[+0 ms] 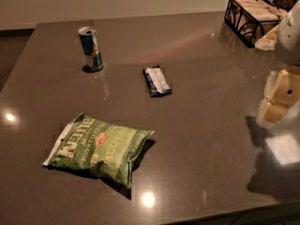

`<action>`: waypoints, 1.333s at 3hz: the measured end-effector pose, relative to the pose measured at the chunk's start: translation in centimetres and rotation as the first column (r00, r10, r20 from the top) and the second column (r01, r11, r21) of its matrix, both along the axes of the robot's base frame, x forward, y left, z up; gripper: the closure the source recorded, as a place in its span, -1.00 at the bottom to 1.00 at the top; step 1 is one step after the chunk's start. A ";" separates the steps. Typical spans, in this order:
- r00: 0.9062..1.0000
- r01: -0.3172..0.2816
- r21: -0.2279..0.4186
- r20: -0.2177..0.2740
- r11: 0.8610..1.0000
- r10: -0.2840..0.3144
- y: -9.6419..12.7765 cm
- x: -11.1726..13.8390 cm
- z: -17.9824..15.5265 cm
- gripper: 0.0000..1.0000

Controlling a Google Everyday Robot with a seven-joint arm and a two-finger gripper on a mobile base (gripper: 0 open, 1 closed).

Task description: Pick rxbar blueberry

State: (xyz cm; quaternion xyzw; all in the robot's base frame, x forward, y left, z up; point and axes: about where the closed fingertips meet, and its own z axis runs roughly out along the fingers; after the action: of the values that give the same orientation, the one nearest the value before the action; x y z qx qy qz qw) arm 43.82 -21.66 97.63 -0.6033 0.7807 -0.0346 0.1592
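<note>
Task barely begun: rxbar blueberry (157, 80) lies flat mid-counter (206, 139), not yet picked. End effector (281, 95) sits at right edge of view, well apart from bar; it is fully open (bar clearly not in it). Left for you: reach, grasp, lift. Around: drink can (91, 48) upright left of bar, green jalapeño chip bag (98, 148) nearer camera, black wire basket (251, 15) far right. Nothing blocks path to bar.

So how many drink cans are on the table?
1: the upright blue-and-silver drink can stands far left on the dark table, left of the small dark blue rxbar blueberry. The black wire basket could hide more. The pale gripper is at the right edge.
</note>
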 end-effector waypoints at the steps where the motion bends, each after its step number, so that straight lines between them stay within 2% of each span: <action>1: 1.000 0.000 0.000 0.000 1.000 0.000 0.0 0.0 0.0 -1.00; 2: 1.000 0.031 0.004 -0.007 1.000 -0.031 0.5 0.9 -0.1 -1.00; 3: 0.993 0.118 0.010 -0.023 0.993 -0.118 2.0 3.6 -1.2 -1.00; 4: 0.969 0.246 0.034 -0.034 0.969 -0.245 4.0 6.7 -2.9 -1.00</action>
State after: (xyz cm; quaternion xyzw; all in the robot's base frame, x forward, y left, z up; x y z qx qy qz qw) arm 50.53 -17.68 94.78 -0.4995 0.8521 -0.0304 0.1534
